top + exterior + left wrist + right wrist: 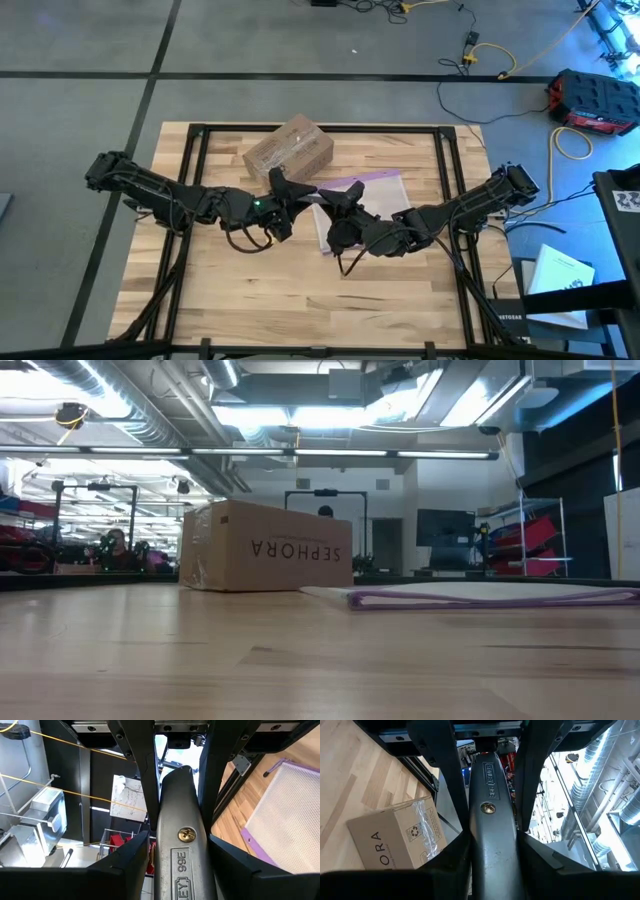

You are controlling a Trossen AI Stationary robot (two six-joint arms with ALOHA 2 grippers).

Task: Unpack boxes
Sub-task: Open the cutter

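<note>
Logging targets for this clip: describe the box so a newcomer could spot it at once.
Start at the wooden table and go to its far edge, left of centre. There sits the box, closed brown cardboard, just beyond the two grippers meeting mid-table. Unlike the flat clear bag with purple edging beside it, it stands tall and bears black SEPHORA lettering on one side.

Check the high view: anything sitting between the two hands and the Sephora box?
Nothing visible. Both hands meet just in front of the box, the left hand and the right hand each shut on the same grey knife tool. The clear bag lies beside and under the right hand, not between the hands and the box.
</note>
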